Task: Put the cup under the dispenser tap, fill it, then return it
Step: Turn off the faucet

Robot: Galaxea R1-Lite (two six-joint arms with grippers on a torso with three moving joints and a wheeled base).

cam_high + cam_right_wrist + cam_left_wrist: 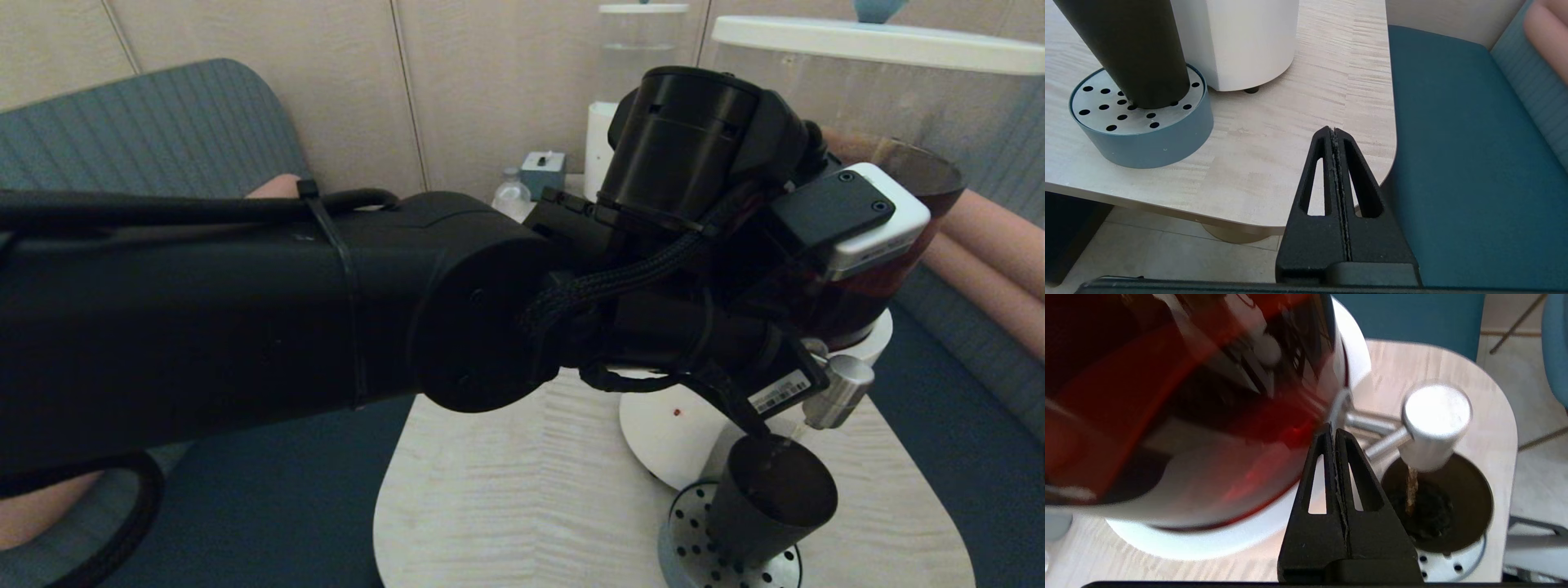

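Seat: to my left, grey-blue ribbed upholstery (155,122) curves behind my forearm.
Left arm: mine, it fills most of the head view, reaching across toward the big dispenser.
Small dispenser: a clear one on a white base (633,49) stands far back against the wall, with a small blue-grey box (543,170) beside it.
Table: pale wood top (506,482) with rounded corners, carrying both dispensers and the drip tray.
Left gripper: my left gripper (1334,435) has its fingers pressed flat together with nothing between them; the tips sit right at the tap's lever by the dispenser's glass wall.
Big dispenser: its glass body (1167,396) holds dark red-brown drink and stands on a white base (678,425).
Dispenser tap: the dispenser tap (1435,424) is a brushed-steel cylinder on a short stem, directly above the cup's mouth; a thin brown stream (1411,490) runs down from it.
Cup: the cup (771,498) stands upright on the drip tray, under the tap, with dark liquid pooling inside.
Drip tray: round, blue-walled, with a perforated metal top (1143,122), just beside the white base.
Right gripper: my right gripper (1336,134) is clenched on nothing, hanging off the table's edge, apart from the tray.
Bench: teal cushion (1474,163) lies under and beyond that gripper.
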